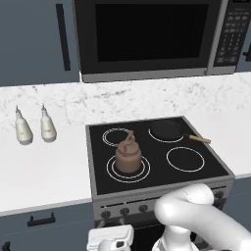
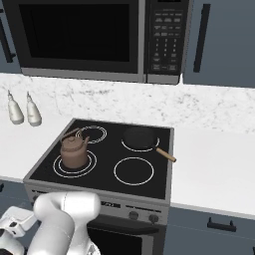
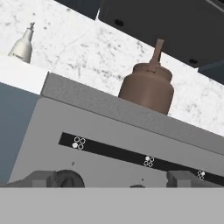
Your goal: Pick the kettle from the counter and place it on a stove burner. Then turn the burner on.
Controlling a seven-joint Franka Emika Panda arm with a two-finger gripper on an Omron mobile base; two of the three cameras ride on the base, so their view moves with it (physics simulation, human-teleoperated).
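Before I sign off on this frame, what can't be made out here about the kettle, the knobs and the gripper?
- Kettle: its base and the burner under it are hidden by the stove's front edge in the hand view.
- Knobs: too small in the left base view to read their setting; some sit behind the arm.
- Gripper: the fingertips can be made out at the bottom of the hand view.
- Pan: its contents are too dark to tell.

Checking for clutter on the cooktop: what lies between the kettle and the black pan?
Only bare black glass lies between the kettle and the pan, plain in both base views; they sit apart.
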